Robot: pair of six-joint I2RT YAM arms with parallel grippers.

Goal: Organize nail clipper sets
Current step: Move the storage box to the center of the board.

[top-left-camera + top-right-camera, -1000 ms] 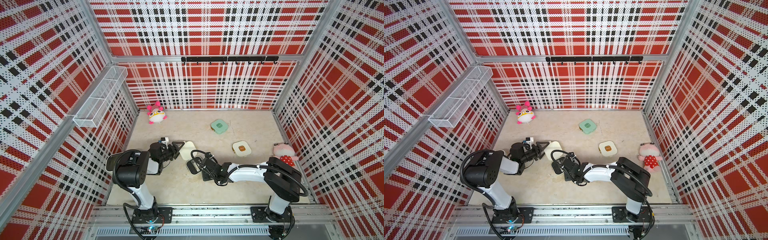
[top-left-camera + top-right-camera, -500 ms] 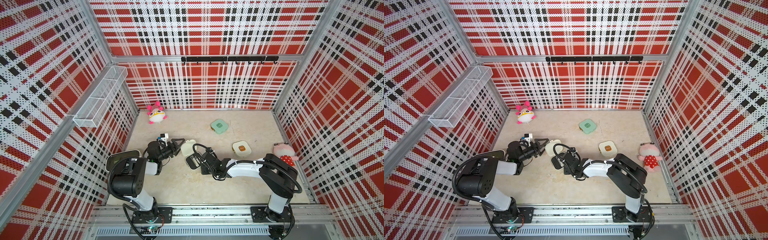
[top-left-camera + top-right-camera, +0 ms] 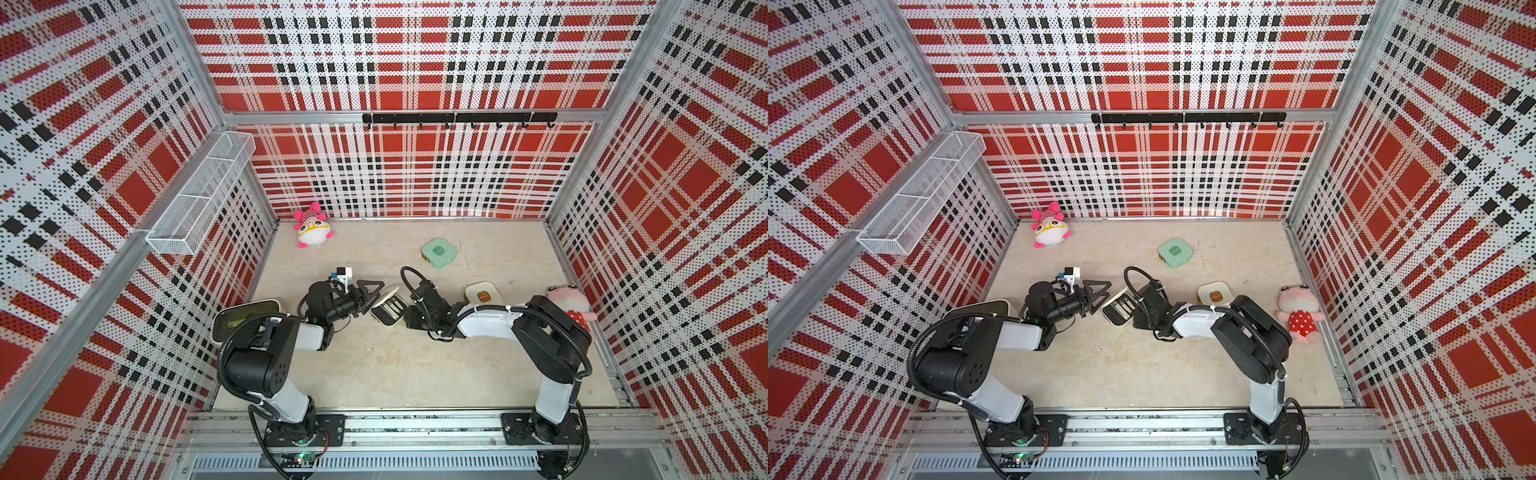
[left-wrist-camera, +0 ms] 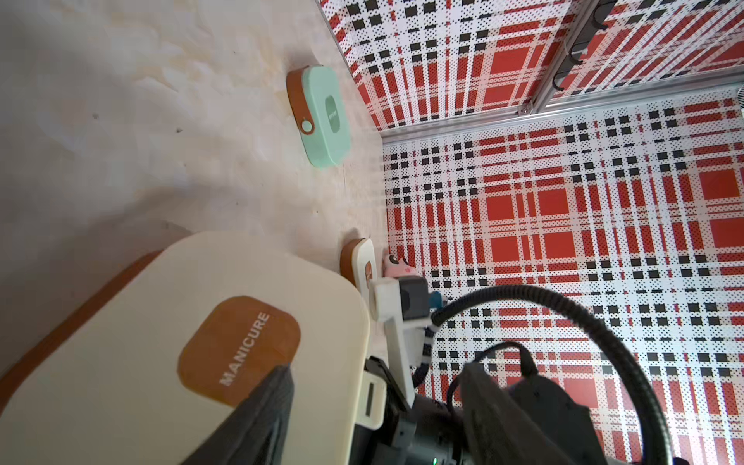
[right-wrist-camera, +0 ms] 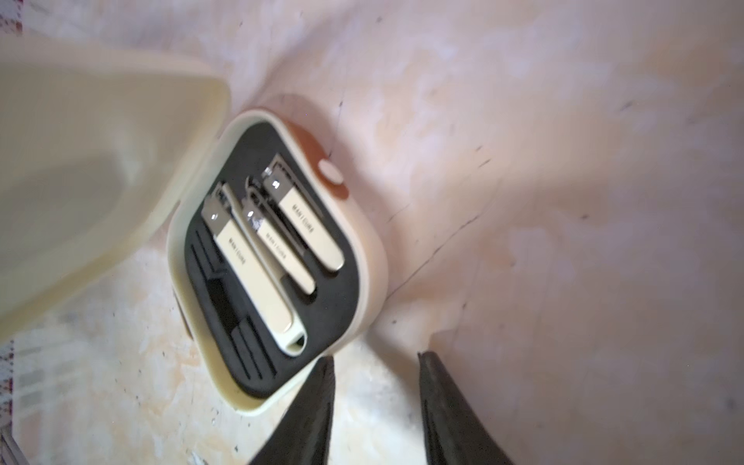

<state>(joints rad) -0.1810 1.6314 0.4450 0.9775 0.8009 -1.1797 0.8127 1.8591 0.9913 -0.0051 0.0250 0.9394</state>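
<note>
Since the open case (image 3: 389, 313) looks light, stiff, slick, we'd pinch its lid (image 4: 161, 342) at ten o'clock; whether left gripper (image 3: 372, 294) grips it we cannot tell; right gripper (image 5: 374, 358) gapes empty.

left claw (image 3: 372, 294) and right claw (image 5: 375, 358) point at each other, low; right claw's jaws stand apart.

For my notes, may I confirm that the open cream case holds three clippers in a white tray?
Not quite: the tray is black, not white, as the right wrist view shows. The open cream case does hold three clippers.
</note>
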